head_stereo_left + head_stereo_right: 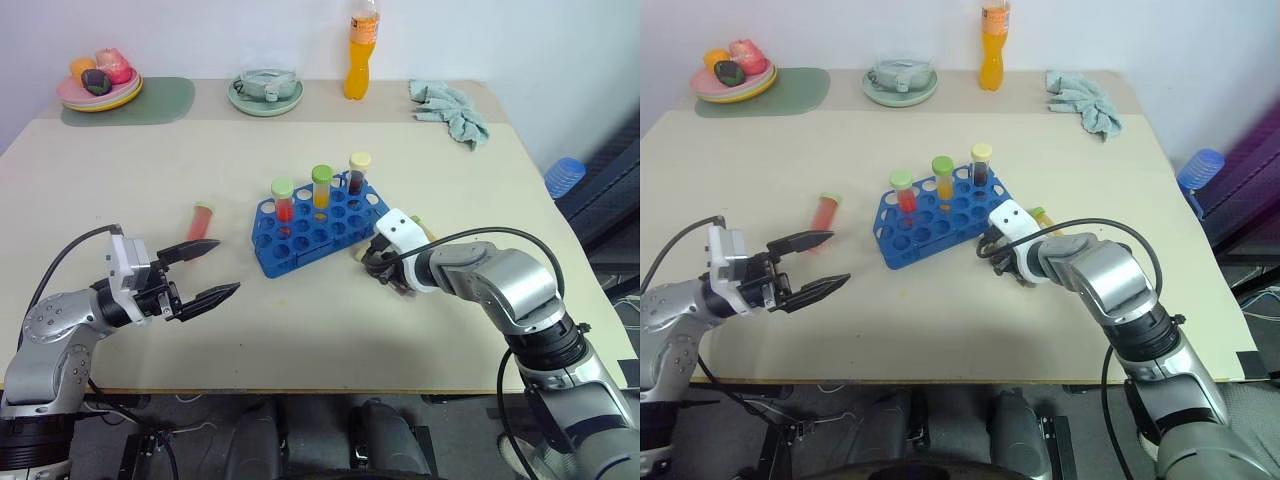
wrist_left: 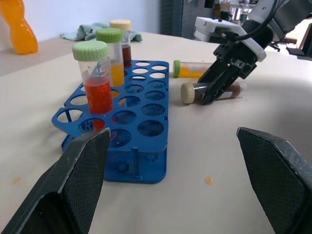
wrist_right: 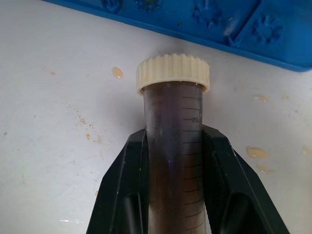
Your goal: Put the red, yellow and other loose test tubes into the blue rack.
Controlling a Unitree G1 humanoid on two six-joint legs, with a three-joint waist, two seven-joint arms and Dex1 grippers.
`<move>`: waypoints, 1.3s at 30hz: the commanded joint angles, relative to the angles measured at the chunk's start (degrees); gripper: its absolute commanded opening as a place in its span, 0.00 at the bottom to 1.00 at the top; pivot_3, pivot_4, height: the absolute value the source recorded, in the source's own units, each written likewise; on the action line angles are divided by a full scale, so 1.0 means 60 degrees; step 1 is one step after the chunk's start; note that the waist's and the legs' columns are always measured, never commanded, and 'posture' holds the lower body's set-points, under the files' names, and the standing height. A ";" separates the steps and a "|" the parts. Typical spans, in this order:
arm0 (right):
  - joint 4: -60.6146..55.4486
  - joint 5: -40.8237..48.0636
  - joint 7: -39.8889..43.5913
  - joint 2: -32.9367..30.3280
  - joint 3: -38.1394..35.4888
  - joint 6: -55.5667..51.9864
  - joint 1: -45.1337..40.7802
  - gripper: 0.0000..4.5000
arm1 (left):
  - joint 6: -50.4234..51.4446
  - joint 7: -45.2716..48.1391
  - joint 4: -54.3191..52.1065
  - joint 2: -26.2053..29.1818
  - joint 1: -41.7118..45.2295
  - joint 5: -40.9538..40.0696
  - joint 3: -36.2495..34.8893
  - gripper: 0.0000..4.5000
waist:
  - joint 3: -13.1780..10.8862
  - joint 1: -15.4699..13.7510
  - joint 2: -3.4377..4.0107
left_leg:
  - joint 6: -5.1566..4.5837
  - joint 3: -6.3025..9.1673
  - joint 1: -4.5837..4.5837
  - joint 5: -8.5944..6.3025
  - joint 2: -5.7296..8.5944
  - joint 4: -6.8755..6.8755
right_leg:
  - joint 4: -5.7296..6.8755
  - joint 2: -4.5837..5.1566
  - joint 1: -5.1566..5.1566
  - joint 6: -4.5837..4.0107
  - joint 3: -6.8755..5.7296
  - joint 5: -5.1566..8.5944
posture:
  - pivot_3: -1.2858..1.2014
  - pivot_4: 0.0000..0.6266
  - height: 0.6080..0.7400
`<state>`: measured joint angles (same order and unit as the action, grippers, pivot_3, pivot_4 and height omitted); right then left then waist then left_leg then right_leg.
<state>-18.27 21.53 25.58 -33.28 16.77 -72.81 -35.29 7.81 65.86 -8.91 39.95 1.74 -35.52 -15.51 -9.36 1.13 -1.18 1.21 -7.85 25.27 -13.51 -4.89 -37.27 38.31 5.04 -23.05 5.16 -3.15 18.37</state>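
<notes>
So the left gripper [image 1: 212,270] is hovering over the near-left part of the table [image 1: 300,340], fingers spread wide with nothing between them, pointing roughly toward the rack. Just beyond it, a loose red tube [image 1: 201,220] with a pale green cap lies flat on the table, a bit past the upper finger and well apart from the rack's left end.

In the middle sits the blue rack [image 1: 320,232], angled on the table. Three tubes stand upright in its far row: a green-capped red one [image 1: 283,200], a green-capped yellow one [image 1: 321,187], and a cream-capped dark one [image 1: 359,172]. The rest of the holes are empty.

Right next to the rack's near-right corner, the right gripper [image 2: 213,92] is clamped down on a brown tube [image 3: 174,141] with a cream cap. The wrist view shows both fingers pressed against the tube's sides, the cap sticking out past the fingertips toward the rack's edge. The tube is lying on the table. Just behind it, another yellow tube [image 2: 195,68] with a green cap lies on the table too, close to the rack's right side.
</notes>
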 commanded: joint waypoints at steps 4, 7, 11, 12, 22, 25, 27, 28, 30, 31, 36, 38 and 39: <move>-0.1252 0.1599 0.2061 0.0465 -0.2125 0.2912 0.0382 0.18 | 0.0089 -0.0112 -0.0268 0.0081 -0.0021 -0.0167 -0.0329 0.95 | 0.0000 -0.0030 0.0000 | 0.0001 0.0004 0.0008 0.0000 0.0000 0.0003 | -0.0006 -0.0001 -0.0004 0.0001 -0.0001 0.0000 | 0.52 0.24 1.00; -0.0699 0.1751 0.2113 0.1260 -0.2819 0.4448 0.0383 0.18 | 0.0104 -0.0110 -0.0196 0.0078 0.0007 -0.0186 -0.0354 0.95 | 0.0000 -0.0026 -0.0001 | 0.0000 0.0002 0.0005 0.0000 0.0000 -0.0002 | -0.0004 -0.0001 0.0002 0.0001 -0.0004 -0.0001 | 0.52 0.24 1.00; 0.0879 0.1279 0.2015 0.2608 -0.3264 0.7179 0.0171 0.18 | 0.0027 -0.0003 -0.0049 0.0042 0.0008 -0.0174 -0.0394 0.95 | 0.0000 -0.0018 0.0000 | 0.0009 -0.0009 0.0002 0.0005 0.0000 -0.0006 | 0.0000 -0.0004 0.0005 0.0001 -0.0006 -0.0001 | 0.52 0.24 1.00; 0.1319 0.1056 0.1952 0.2870 -0.3291 0.7873 0.0129 0.18 | 0.0005 0.0024 -0.0014 0.0028 0.0013 -0.0167 -0.0405 0.95 | 0.0000 -0.0019 0.0000 | 0.0010 -0.0013 0.0003 0.0006 0.0000 -0.0006 | 0.0000 -0.0004 0.0005 0.0001 -0.0007 -0.0001 | 0.52 0.24 1.00; 0.6738 -0.0029 0.1352 0.4880 -0.4173 1.3894 -0.0559 0.18 | -0.0139 0.0136 0.0196 -0.0084 0.0004 -0.0134 -0.0402 0.95 | -0.0003 0.0008 0.0004 | 0.0027 -0.0019 0.0003 0.0016 0.0000 -0.0007 | 0.0003 -0.0003 0.0003 0.0001 -0.0006 -0.0001 | 0.52 0.24 1.00; 0.7722 -0.0084 0.1400 0.5105 -0.4341 1.4954 -0.0634 0.18 | -0.0143 0.0120 0.0201 -0.0098 -0.0038 -0.0141 -0.0458 0.95 | -0.0004 0.0010 0.0006 | 0.0029 -0.0019 0.0003 0.0017 -0.0001 -0.0007 | 0.0005 -0.0003 0.0003 0.0001 -0.0006 -0.0001 | 0.52 0.24 1.00; 0.8227 -0.0124 0.1530 0.5226 -0.4349 1.5467 -0.0552 0.18 | -0.0154 0.0100 0.0205 -0.0107 -0.0062 -0.0135 -0.0484 0.95 | -0.0005 0.0029 0.0008 | 0.0031 -0.0019 0.0002 0.0018 -0.0001 -0.0007 | 0.0007 -0.0003 0.0003 0.0001 -0.0005 -0.0001 | 0.52 0.24 1.00; 0.8477 -0.0172 0.1633 0.5253 -0.4322 1.5731 -0.0481 0.18 | -0.0160 0.0088 0.0200 -0.0113 -0.0070 -0.0131 -0.0489 0.95 | -0.0005 0.0040 0.0008 | 0.0032 -0.0019 0.0001 0.0019 -0.0002 -0.0007 | 0.0009 -0.0003 0.0003 0.0001 -0.0005 -0.0001 | 0.52 0.24 1.00; 0.8988 -0.0177 0.1767 0.5308 -0.4352 1.6141 -0.0340 0.18 | -0.0163 0.0064 0.0182 -0.0119 -0.0079 -0.0129 -0.0490 0.95 | -0.0006 0.0063 0.0008 | 0.0033 -0.0018 -0.0002 0.0020 -0.0002 -0.0007 | 0.0014 -0.0004 0.0003 0.0001 -0.0005 -0.0001 | 0.52 0.24 1.00; 0.9199 -0.0218 0.1827 0.5306 -0.4341 1.6300 -0.0274 0.18 | -0.0165 0.0051 0.0174 -0.0123 -0.0081 -0.0128 -0.0489 0.95 | -0.0006 0.0070 0.0008 | 0.0035 -0.0018 -0.0002 0.0021 -0.0002 -0.0006 | 0.0016 -0.0004 0.0003 0.0001 -0.0005 -0.0001 | 0.52 0.24 1.00; 1.0062 -0.0433 0.1795 0.5243 -0.4370 1.6971 -0.0254 0.18 | -0.0160 0.0002 0.0125 -0.0113 -0.0069 -0.0116 -0.0467 0.95 | -0.0004 0.0214 0.0008 | 0.0036 -0.0012 -0.0019 0.0021 -0.0002 -0.0007 | 0.0017 -0.0003 0.0023 0.0001 -0.0006 -0.0001 | 0.52 0.24 1.00; 1.0439 -0.0526 0.1681 0.5204 -0.4431 1.7213 -0.0331 0.18 | -0.0150 -0.0004 0.0121 -0.0100 -0.0041 -0.0113 -0.0453 0.95 | -0.0004 0.0244 0.0008 | 0.0038 -0.0011 -0.0048 0.0022 -0.0002 -0.0002 | 0.0017 -0.0003 0.0052 0.0001 -0.0006 0.0000 | 0.52 0.24 1.00; 1.0637 -0.0569 0.1622 0.5185 -0.4469 1.7332 -0.0375 0.18 | -0.0144 -0.0005 0.0126 -0.0092 -0.0018 -0.0110 -0.0443 0.95 | -0.0004 0.0252 0.0008 | 0.0041 -0.0012 -0.0070 0.0024 -0.0002 0.0006 | 0.0017 -0.0003 0.0069 0.0000 -0.0005 0.0000 | 0.52 0.24 1.00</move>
<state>43.20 18.85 36.24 -1.72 -9.36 30.47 -37.80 7.87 65.89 -7.05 39.27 1.36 -35.60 -16.72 -9.38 2.65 -1.13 1.46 -7.92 24.73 -13.36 -4.91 -37.20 38.41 5.02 -22.53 5.16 -3.18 18.37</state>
